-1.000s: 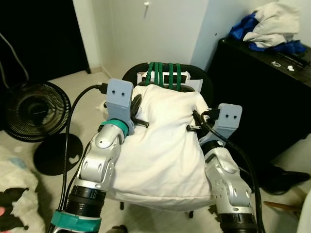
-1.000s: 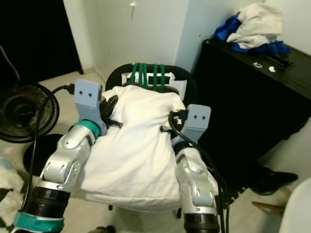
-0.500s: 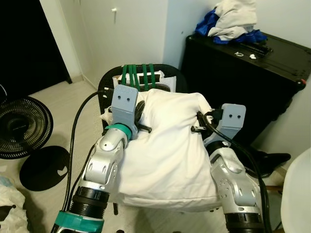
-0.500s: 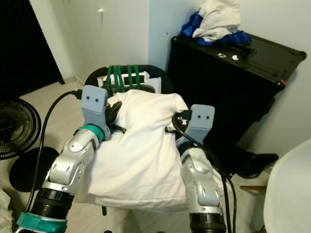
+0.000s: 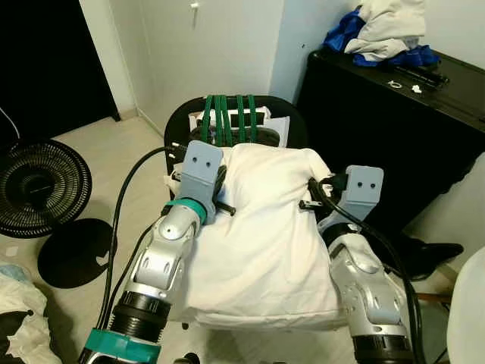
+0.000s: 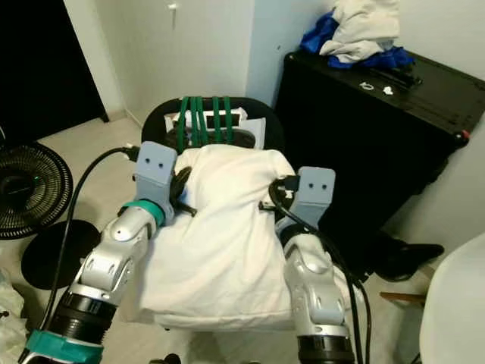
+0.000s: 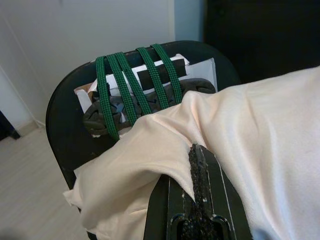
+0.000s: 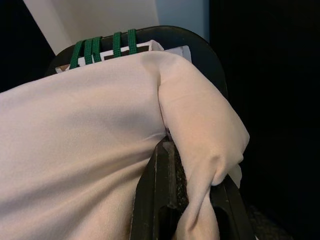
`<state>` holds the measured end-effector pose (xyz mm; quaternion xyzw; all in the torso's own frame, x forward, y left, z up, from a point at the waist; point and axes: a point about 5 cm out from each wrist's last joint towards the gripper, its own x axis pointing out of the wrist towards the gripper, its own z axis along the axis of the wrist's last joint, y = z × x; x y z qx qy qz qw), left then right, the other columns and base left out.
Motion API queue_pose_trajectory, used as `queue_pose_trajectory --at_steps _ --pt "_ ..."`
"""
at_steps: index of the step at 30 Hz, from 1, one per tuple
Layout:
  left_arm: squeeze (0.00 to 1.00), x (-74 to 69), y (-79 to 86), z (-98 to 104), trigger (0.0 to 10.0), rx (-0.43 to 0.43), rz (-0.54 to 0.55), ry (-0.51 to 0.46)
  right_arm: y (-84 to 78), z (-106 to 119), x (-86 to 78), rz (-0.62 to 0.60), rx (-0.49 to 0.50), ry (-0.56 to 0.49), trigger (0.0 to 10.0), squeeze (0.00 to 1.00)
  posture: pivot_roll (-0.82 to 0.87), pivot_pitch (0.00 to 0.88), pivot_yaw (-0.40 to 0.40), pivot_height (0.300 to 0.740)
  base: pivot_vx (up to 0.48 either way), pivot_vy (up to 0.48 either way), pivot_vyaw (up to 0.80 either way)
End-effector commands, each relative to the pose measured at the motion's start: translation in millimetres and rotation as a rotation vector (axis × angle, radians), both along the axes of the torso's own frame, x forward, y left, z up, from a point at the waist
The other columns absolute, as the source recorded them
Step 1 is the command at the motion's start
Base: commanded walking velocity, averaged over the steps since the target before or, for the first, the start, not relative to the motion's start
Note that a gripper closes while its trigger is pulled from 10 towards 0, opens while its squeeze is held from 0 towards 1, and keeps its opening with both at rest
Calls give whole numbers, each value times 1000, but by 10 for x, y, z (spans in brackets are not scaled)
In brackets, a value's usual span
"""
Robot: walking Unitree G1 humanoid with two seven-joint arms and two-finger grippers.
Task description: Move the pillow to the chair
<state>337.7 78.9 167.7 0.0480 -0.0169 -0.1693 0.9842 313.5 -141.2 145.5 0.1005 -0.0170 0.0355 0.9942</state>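
Observation:
A big white pillow (image 5: 265, 220) is carried in front of me between both silver arms. My left gripper (image 7: 196, 152) is shut on the pillow's left corner, with cloth draped over its black fingers. At the opposite corner, my right gripper (image 8: 167, 145) is shut on a fold of the pillow. The chair (image 5: 180, 121) is black, with green straps (image 5: 227, 117) and a white sheet across its backrest. It stands straight ahead, and the pillow's far edge hangs just in front of the backrest and hides the seat.
A tall black cabinet (image 5: 394, 114) with a heap of blue and white clothes (image 5: 386, 30) stands close to the chair's right. A black floor fan (image 5: 38, 182) and a round black base (image 5: 72, 254) lie on the floor at left. A white rounded object (image 5: 470, 311) is at the lower right.
The whole picture has swung sideways and back, so the camera moved. Both grippers keep the same hold on the pillow. More of the chair back now shows above the pillow.

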Motion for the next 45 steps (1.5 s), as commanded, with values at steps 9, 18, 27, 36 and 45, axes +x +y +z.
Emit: queue_pose_trajectory --at_steps 9,18,27,36,45 --pt "0 10 -94 78 10000 -7 -46 -56 123 90 47 28 37 -47 10000 0 -52 20 80 726 0 0 0" --pt "0 -12 -76 55 10000 -4 -34 -55 140 72 44 42 40 -39 10000 0 -44 26 66 692 0 0 0" --pt "0 -34 -59 0 10000 -4 -11 -45 154 44 36 56 32 -29 10000 0 -45 32 47 658 0 0 0" --pt "0 -40 -49 -5 10000 -4 1 -47 154 19 50 59 18 -14 10000 0 -36 23 31 639 0 0 0" --pt "0 -56 -72 -11 10000 -2 -13 -51 133 -25 13 43 15 1 10000 0 -43 13 43 639 0 0 0"
